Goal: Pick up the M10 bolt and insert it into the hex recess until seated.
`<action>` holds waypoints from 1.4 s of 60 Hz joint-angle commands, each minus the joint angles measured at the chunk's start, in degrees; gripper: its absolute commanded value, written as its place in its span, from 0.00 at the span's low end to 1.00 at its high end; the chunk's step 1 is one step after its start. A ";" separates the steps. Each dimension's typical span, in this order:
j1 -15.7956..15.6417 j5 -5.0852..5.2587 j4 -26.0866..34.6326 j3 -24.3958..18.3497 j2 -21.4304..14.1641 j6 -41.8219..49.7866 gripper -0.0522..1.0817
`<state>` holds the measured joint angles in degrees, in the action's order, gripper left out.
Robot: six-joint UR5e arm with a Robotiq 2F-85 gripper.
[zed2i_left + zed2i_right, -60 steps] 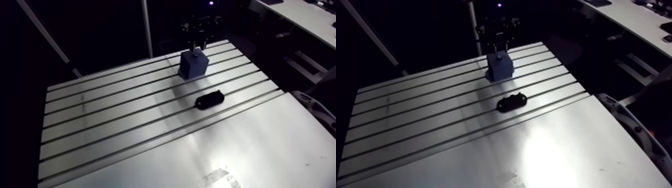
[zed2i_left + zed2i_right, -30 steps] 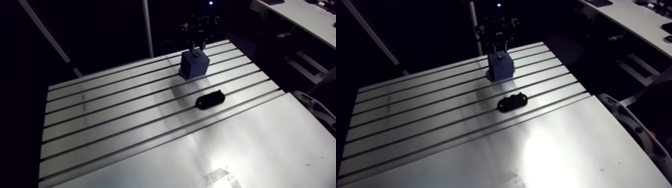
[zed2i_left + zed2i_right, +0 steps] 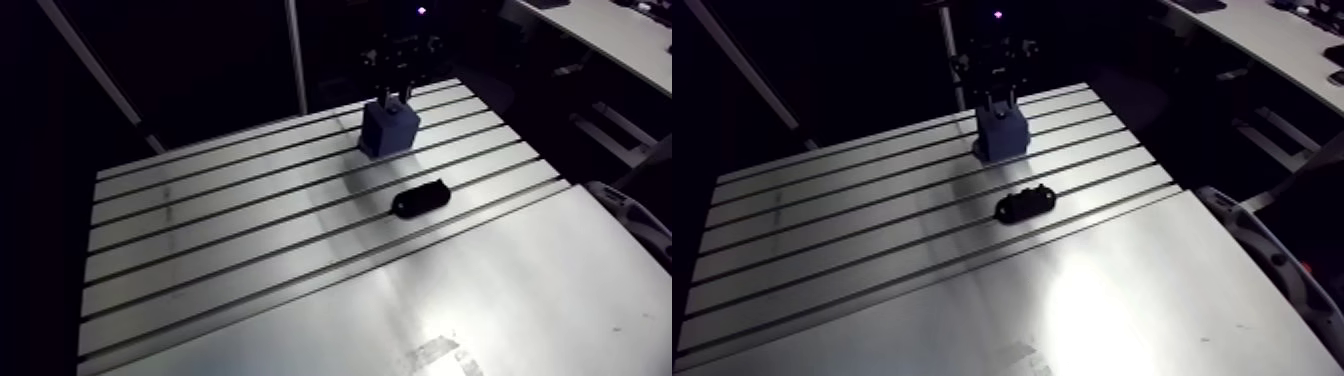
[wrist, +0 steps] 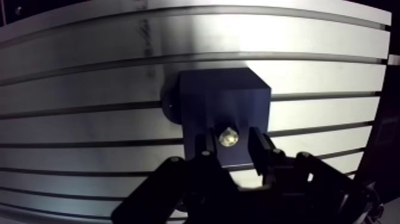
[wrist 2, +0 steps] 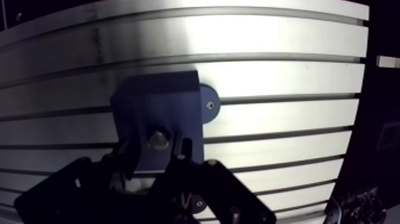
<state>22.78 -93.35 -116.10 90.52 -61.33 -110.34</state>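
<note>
Dark blue block (image 4: 225, 101), upright on the slotted table (image 3: 200, 230) near its far edge, with round foot at one side. In its top face the bolt (image 4: 228, 137), standing, only shiny hex head visible, near the middle.

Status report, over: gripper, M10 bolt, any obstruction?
Gripper open over blue block, fingers flanking M10 bolt with gaps. Bolt head in block top, seating depth unclear. Black part lies apart, nothing blocking.

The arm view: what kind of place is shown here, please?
Probably a robot assembly test bench: a slotted aluminium table, a dark-blue square block standing on it with a shiny metal bolt at its top face, and a black oblong part lying nearby.
</note>
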 commanded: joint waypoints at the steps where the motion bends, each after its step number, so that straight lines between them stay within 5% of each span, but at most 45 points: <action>1: -0.01 -0.12 -0.05 0.39 0.04 -0.01 0.55; 84: -0.01 -0.28 -0.22 0.05 0.92 -0.01 0.64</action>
<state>22.82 -93.62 -116.33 90.65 -60.47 -110.35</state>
